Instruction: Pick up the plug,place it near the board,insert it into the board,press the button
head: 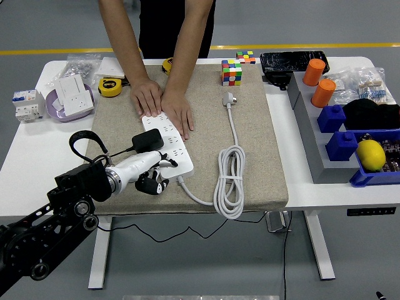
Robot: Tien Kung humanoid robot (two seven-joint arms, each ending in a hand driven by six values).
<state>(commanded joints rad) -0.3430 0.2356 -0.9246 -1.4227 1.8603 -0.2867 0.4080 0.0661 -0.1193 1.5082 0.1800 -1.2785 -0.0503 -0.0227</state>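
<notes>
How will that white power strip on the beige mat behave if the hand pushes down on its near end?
The white power strip looks rigid and lies flat on the beige fabric mat, so it probably won't flex or tip. It seems light and could slide, but the person's hands press its far end, likely holding it. Its coiled white cable looks floppy, adding little resistance.

My left hand (pixel 152 177) is white up top with black fingers, on a black arm. The plug (pixel 147 140) is black, the board (pixel 168 144) white with a white cable (pixel 229 181), all on a beige mat (pixel 250 144). Off to the side: a multicoloured cube (pixel 231 72), two orange cylinders (pixel 319 82), blue bins (pixel 342 145), a yellow lemon (pixel 370 154).
</notes>
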